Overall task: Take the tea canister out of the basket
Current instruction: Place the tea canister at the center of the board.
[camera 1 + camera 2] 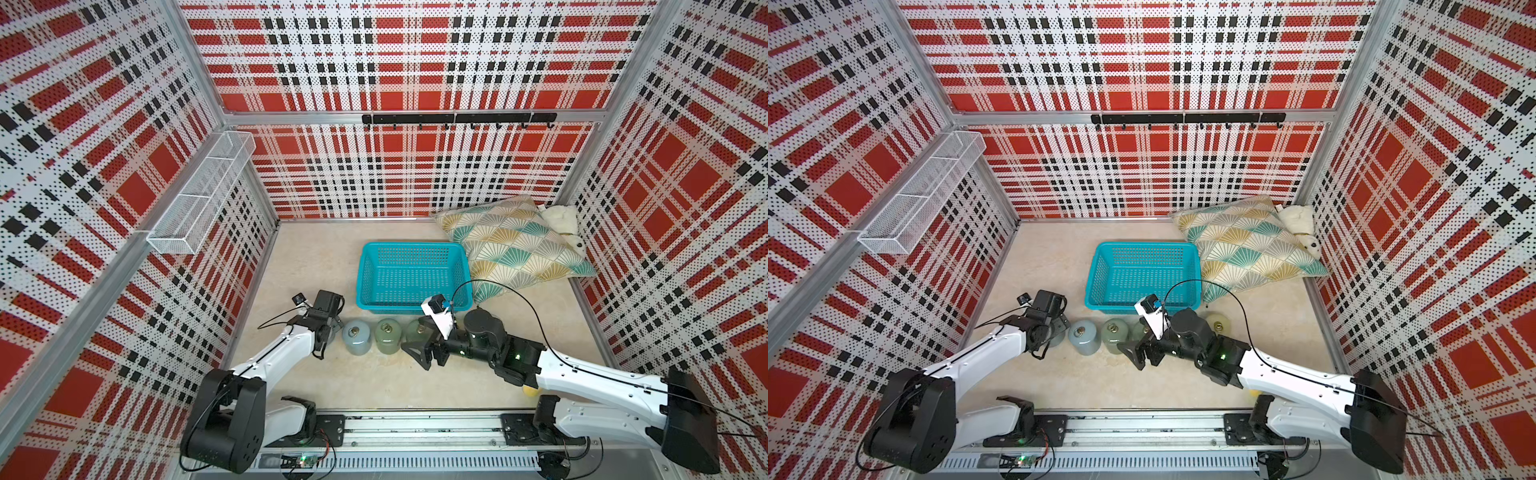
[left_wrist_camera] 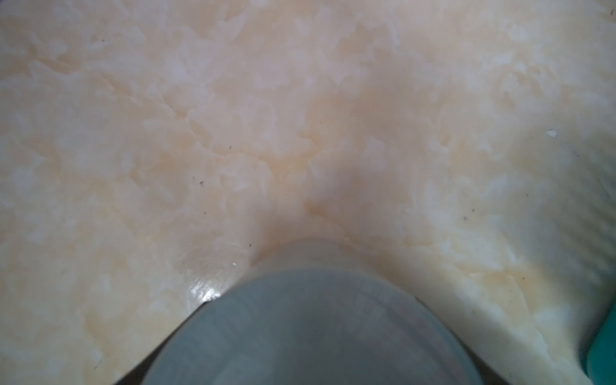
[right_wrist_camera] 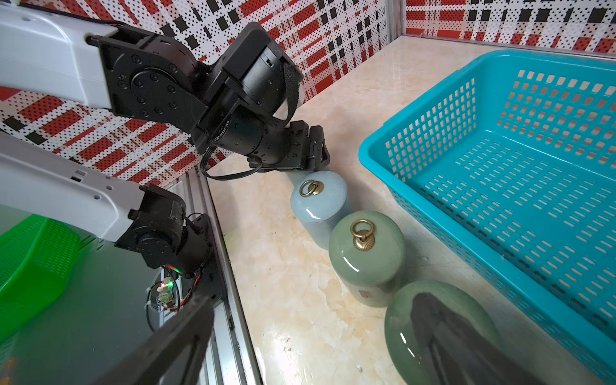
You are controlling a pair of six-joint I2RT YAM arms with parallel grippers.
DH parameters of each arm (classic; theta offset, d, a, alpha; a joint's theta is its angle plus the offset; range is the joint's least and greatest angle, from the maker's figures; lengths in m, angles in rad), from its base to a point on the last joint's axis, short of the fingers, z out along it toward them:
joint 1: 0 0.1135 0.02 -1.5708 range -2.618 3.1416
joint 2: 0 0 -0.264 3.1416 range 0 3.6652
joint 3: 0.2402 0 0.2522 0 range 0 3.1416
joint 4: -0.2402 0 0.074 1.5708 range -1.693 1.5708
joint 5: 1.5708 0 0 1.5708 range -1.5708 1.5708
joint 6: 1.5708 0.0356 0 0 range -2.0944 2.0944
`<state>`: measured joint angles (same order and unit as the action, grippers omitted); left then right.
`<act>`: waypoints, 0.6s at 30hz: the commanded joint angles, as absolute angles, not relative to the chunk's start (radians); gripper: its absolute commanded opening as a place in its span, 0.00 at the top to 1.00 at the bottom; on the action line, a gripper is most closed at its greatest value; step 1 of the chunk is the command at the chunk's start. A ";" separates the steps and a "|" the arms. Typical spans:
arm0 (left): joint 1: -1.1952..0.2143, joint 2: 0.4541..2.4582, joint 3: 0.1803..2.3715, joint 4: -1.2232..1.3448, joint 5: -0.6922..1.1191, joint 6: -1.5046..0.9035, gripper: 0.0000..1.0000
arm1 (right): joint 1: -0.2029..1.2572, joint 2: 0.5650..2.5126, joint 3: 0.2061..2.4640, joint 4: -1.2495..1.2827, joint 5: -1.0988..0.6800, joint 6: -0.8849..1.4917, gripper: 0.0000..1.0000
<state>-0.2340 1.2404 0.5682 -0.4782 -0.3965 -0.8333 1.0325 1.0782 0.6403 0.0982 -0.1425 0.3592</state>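
My left gripper (image 1: 328, 332): astride the grey domed ceramic tea canister (image 2: 310, 326); whether clamped, I cannot tell.
My right gripper (image 1: 420, 347): spread wide.
Canister: between my left jaws, outside the turquoise lattice plastic basket (image 1: 361, 282).

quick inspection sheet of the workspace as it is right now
surface: beige marbled table, no spill seen
job's things: basket empty; blue-grey canister and green canister upright on the table in front of it
clutter: pillow, white plush toy in far corner
grippers: left gripper closed round grey canister on the table; right gripper open, empty
cables: black cable arcs above basket corner and pillow
surroundings: plaid walls, wire rack, hook rail
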 commanded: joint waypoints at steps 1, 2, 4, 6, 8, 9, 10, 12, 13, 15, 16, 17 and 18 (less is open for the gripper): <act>-0.223 1.258 0.563 -0.468 -0.384 -0.825 0.17 | 1.041 1.085 0.668 0.090 -0.142 0.350 0.00; -0.224 1.259 0.564 -0.469 -0.381 -0.824 0.16 | 1.042 1.087 0.670 0.089 -0.141 0.351 0.00; -0.223 1.260 0.566 -0.470 -0.375 -0.823 0.14 | 1.041 1.090 0.671 0.089 -0.141 0.351 0.00; -0.223 1.259 0.566 -0.472 -0.371 -0.822 0.12 | 1.042 1.093 0.671 0.086 -0.140 0.351 0.00; -0.224 1.257 0.568 -0.471 -0.363 -0.821 0.09 | 1.041 1.097 0.673 0.084 -0.139 0.351 0.00; -0.222 1.255 0.569 -0.471 -0.358 -0.820 0.09 | 1.041 1.096 0.675 0.082 -0.137 0.349 0.00; -0.222 1.253 0.571 -0.472 -0.355 -0.819 0.08 | 1.042 1.096 0.675 0.081 -0.135 0.350 0.00; -0.218 1.245 0.573 -0.473 -0.349 -0.819 0.06 | 1.042 1.094 0.675 0.081 -0.129 0.348 0.00; -0.215 1.241 0.574 -0.473 -0.343 -0.818 0.05 | 1.041 1.094 0.674 0.081 -0.127 0.350 0.00; -0.208 1.235 0.579 -0.474 -0.329 -0.816 0.05 | 1.041 1.089 0.672 0.080 -0.119 0.350 0.00; -0.205 1.229 0.583 -0.478 -0.324 -0.816 0.04 | 1.042 1.084 0.672 0.079 -0.105 0.350 0.00; -0.201 1.220 0.590 -0.480 -0.319 -0.813 0.03 | 1.041 1.079 0.670 0.075 -0.084 0.351 0.00; -0.197 1.213 0.596 -0.481 -0.313 -0.810 0.03 | 1.042 1.073 0.669 0.071 -0.063 0.354 0.00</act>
<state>-0.2089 1.2411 0.5690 -0.4778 -0.3397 -0.8238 1.0325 1.0901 0.6441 0.0917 -0.1146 0.3588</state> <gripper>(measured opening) 0.969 0.999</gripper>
